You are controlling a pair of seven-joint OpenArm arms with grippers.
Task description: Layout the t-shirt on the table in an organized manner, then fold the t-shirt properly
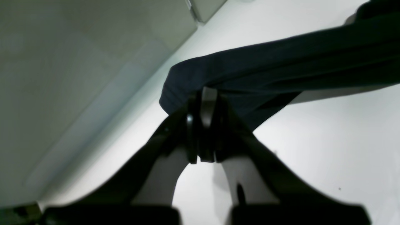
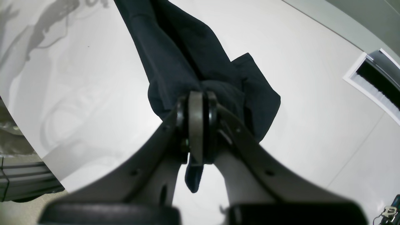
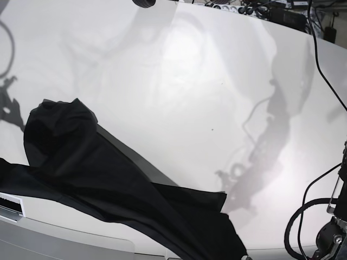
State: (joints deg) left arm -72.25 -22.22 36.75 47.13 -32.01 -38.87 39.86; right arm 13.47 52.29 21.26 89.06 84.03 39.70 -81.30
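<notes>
The black t-shirt (image 3: pixel 81 162) hangs lifted above the white table (image 3: pixel 206 81), stretched in a loose band from the left edge to the bottom middle of the base view. Neither gripper shows there. In the left wrist view my left gripper (image 1: pixel 207 93) is shut on a bunched edge of the t-shirt (image 1: pixel 281 62), which runs off taut to the upper right over the table (image 1: pixel 328 140). Seen from the right wrist, my right gripper (image 2: pixel 197 97) is shut on a fold of the t-shirt (image 2: pixel 175 53); a short tail of cloth dangles below the jaws above the table (image 2: pixel 297 78).
Black cables (image 3: pixel 320 216) loop at the base view's right edge, and dark clutter (image 3: pixel 260 8) lines the table's far edge. A white-framed dark slot (image 2: pixel 375 78) sits at the table's near edge. The table's edge runs diagonally in the left wrist view, with grey floor (image 1: pixel 78 78) beyond.
</notes>
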